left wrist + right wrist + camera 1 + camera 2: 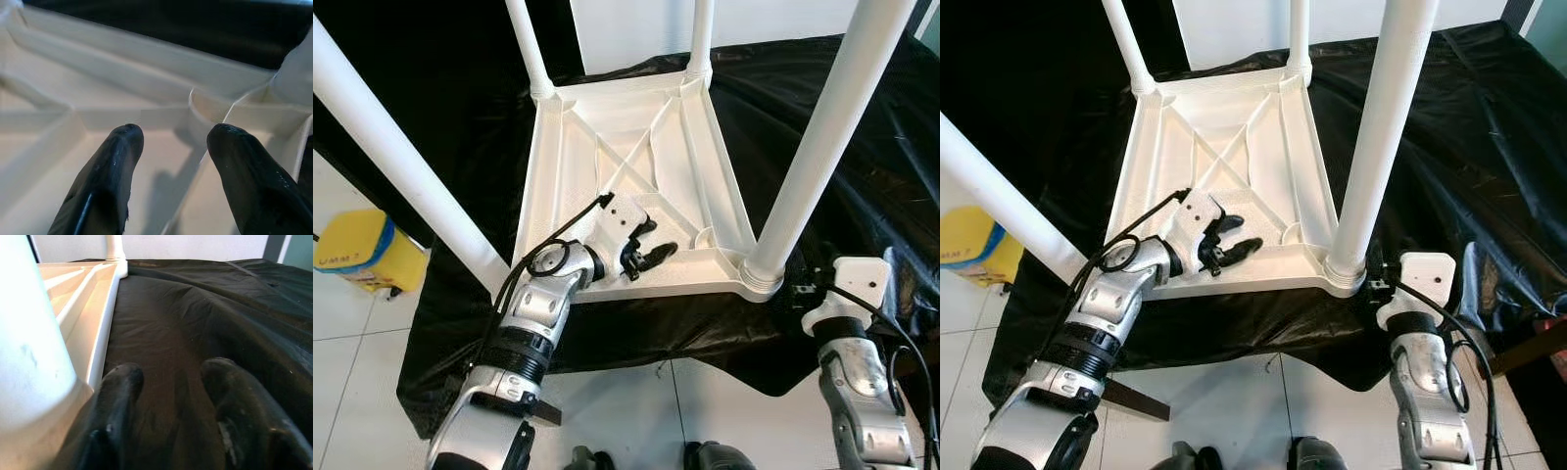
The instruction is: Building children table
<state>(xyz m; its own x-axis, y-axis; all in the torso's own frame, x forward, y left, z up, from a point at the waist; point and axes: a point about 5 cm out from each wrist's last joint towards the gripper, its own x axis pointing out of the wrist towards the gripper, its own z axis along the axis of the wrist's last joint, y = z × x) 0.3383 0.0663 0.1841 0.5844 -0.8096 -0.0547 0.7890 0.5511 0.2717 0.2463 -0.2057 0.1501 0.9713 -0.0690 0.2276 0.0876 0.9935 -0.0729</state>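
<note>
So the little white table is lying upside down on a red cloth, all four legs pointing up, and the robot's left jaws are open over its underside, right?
Not quite: the cloth is black, not red, as the left eye view shows. The rest holds: the white table lies upside down with its four legs up, and the left gripper is open over its underside.

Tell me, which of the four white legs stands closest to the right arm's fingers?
The near right leg, rising from the upturned table's corner nearest the right gripper; the other three stand farther off.

One upturned white table (636, 157) with four legs (822, 147) standing up from its corners, one black sheet (862, 196) under it, one yellow box (362, 253) (on the floor), two grippers, each with two fingers (105, 166)
</note>
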